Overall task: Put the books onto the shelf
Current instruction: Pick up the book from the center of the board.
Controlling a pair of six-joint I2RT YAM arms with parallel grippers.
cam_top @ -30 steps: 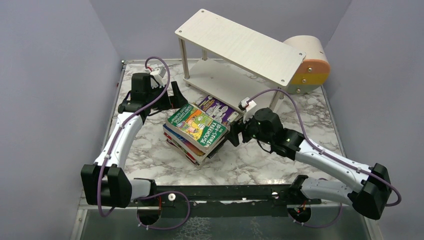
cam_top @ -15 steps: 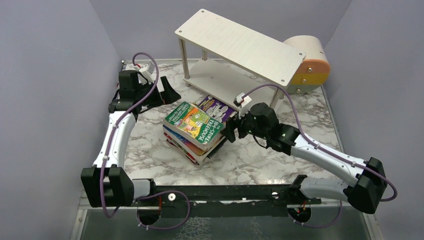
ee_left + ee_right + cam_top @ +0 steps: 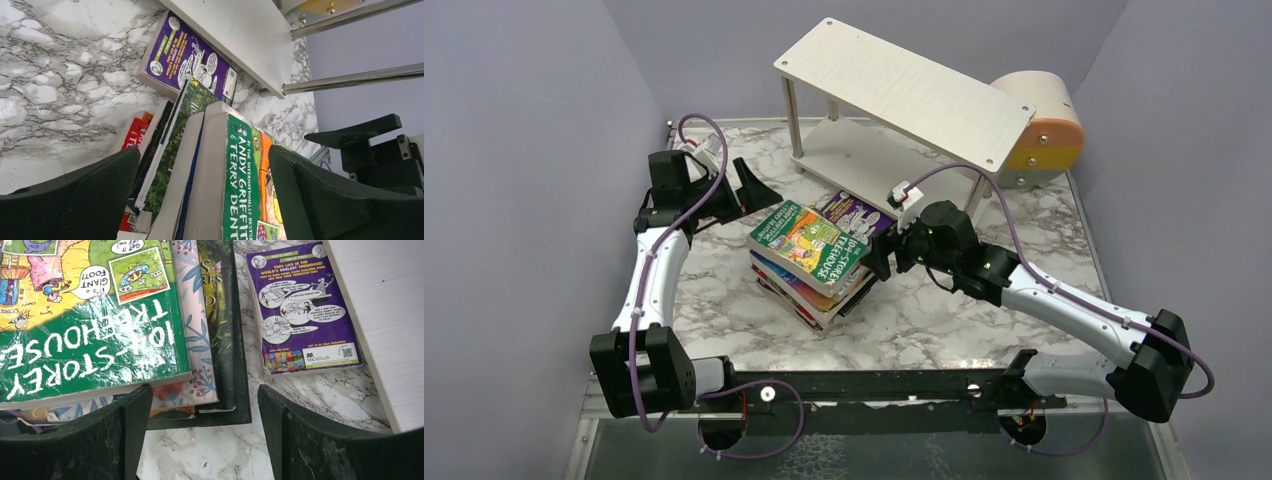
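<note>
Over the last second the left gripper (image 3: 752, 190) has moved only slightly toward the far-left corner, clear of the stack of books (image 3: 809, 275). Its fingers are spread wide and nothing is held. The right gripper (image 3: 881, 257) has been brought in against the stack's right end, fingers spread. Contact cannot be confirmed. The green Treehouse book (image 3: 809, 243) on top has been shifted slightly leftward, so a push or a pick from the right appears to be starting.

No book is on the shelf (image 3: 904, 90) yet. The stack is lying on the marble table (image 3: 924, 320) just in front of the shelf, and 1 purple book (image 3: 856, 213) is lying flat beside the lower board.

The green book is lying cover up. Its long axis runs from far-left to near-right, roughly parallel to the shelf boards, with the title end toward the right gripper.
</note>
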